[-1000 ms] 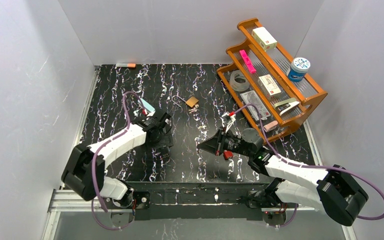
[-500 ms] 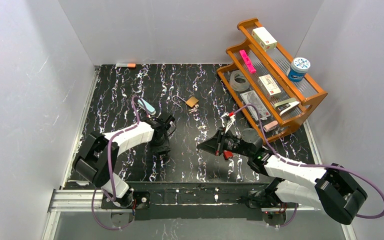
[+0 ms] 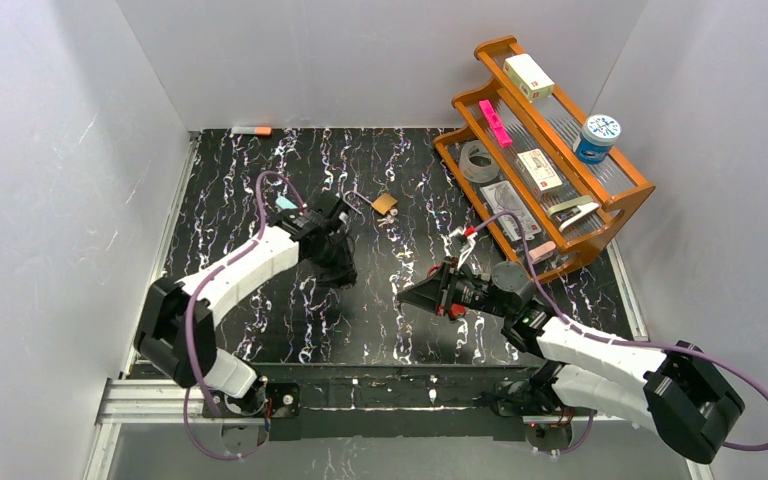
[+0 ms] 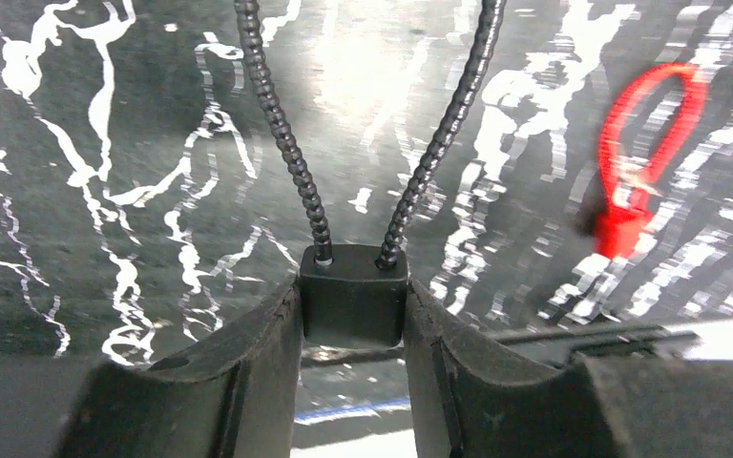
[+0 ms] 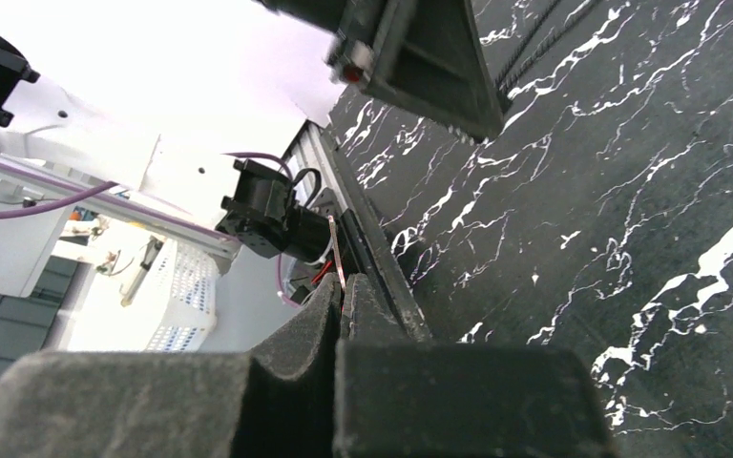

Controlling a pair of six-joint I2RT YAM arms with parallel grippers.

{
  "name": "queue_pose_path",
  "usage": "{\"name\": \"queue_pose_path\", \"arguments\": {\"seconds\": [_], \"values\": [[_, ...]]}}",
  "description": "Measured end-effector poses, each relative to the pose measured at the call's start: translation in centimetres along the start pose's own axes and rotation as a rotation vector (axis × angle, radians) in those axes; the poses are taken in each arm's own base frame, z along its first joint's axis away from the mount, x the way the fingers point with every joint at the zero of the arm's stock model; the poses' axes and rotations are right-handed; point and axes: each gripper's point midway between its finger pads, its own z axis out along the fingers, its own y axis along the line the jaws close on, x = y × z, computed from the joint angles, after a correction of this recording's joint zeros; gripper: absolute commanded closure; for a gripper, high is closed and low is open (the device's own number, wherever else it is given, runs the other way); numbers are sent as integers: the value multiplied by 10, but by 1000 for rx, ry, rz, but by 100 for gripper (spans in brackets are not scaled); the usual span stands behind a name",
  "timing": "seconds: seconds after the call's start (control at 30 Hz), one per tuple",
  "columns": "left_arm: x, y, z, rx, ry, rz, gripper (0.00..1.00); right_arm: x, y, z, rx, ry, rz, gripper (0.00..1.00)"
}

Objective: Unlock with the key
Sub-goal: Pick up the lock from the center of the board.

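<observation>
Left tool (image 4: 353,298), marbled table (image 3: 260,165), white walls (image 3: 360,60)

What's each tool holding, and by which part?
Left tool clamps the cable lock by its black body; right tool pinches the key, blade sticking out.

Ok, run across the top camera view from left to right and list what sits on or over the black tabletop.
orange-tipped stick → teal item → left gripper → brass padlock → right gripper → wooden rack
</observation>
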Motion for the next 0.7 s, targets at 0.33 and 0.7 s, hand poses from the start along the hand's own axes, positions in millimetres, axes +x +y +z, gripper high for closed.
{"name": "queue_pose_path", "arguments": {"seconds": [0.33, 0.7], "values": [[0, -48, -75, 202, 59, -80, 100, 10, 19, -3, -68, 71, 58, 99], [15, -64, -99, 276, 166, -148, 100, 6, 43, 3, -115, 114, 72, 99]]}}
